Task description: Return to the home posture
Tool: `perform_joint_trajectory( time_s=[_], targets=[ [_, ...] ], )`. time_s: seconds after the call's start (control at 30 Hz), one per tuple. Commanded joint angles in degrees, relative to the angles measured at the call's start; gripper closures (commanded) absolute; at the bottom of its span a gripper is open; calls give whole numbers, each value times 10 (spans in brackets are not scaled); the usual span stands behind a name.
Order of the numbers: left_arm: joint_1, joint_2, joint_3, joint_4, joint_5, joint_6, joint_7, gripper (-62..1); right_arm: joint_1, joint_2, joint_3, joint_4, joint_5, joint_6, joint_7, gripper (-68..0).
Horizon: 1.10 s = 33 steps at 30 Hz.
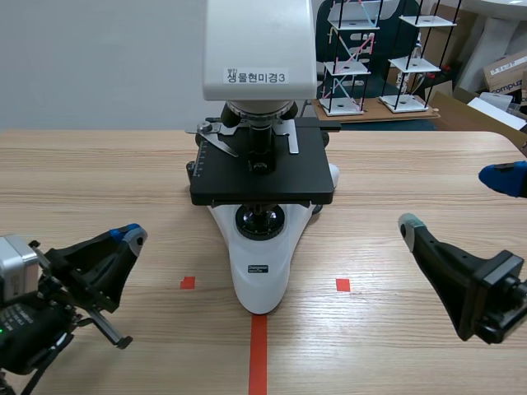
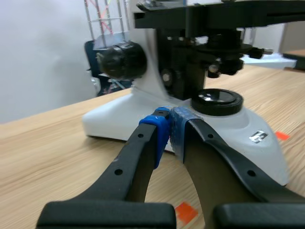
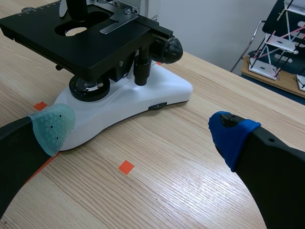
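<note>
A white and black microscope (image 1: 260, 156) stands at the middle of the wooden table. My left gripper (image 1: 132, 235) is moving above the table at the front left, shut with nothing between its pads. In the left wrist view the left gripper (image 2: 169, 120) points at the microscope (image 2: 200, 86) base a short way ahead. My right gripper (image 1: 461, 202) sits at the front right, open wide and holding nothing. In the right wrist view the right gripper (image 3: 143, 129) has its fingers far apart, and the microscope (image 3: 114, 71) lies ahead and to one side.
White and black wire racks (image 1: 379, 58) and cardboard boxes (image 1: 506, 74) stand beyond the table's far right edge. Bare wood (image 1: 99, 181) lies on both sides of the microscope.
</note>
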<state>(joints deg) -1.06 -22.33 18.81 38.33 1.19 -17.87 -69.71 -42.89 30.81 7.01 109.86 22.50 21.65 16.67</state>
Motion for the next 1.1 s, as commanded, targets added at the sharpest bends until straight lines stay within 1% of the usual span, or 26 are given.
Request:
perform_joint_trajectory(
  time_s=[0.0,0.13,0.3,0.43,0.53,0.57,0.63,0.7,0.77,0.8,0.83,0.87,0.9,1.07],
  targets=[
    [32,-17,-27,51,-1,1,11,-25,0,1,1,7,7,-2,13,-621],
    [123,-42,-88,185,-1,1,103,-25,0,1,1,7,7,-2,13,-621],
    [254,-45,-165,348,-1,1,179,-25,0,1,1,7,7,-2,13,-621],
    [349,-38,-210,446,-1,5,205,-26,0,1,1,7,7,-2,13,-621],
    [409,-26,-243,491,-2,7,200,-31,0,1,1,7,7,-2,13,-621],
    [427,-21,-254,501,-2,7,200,-44,0,1,1,7,7,-2,12,-621],
    [460,-13,-269,517,-2,7,198,-104,0,1,1,7,7,-2,12,-621],
    [488,-12,-277,532,-2,7,198,-207,0,1,1,7,7,-2,10,-621],
    [511,-12,-280,545,-6,8,198,-380,0,1,1,7,7,-2,10,-621],
    [522,-12,-280,551,-24,8,199,-473,0,1,1,7,7,-2,10,-621],
    [533,-12,-280,557,-50,8,199,-533,0,1,1,7,7,-2,10,-621],
    [544,-12,-280,563,-75,8,199,-561,0,1,1,7,7,-2,10,-621],
    [554,-12,-282,569,-89,17,199,-564,0,1,1,7,7,-2,10,-621],
    [582,-12,-292,590,-92,36,203,-571,0,1,1,7,7,-2,10,-621]
  ],
)
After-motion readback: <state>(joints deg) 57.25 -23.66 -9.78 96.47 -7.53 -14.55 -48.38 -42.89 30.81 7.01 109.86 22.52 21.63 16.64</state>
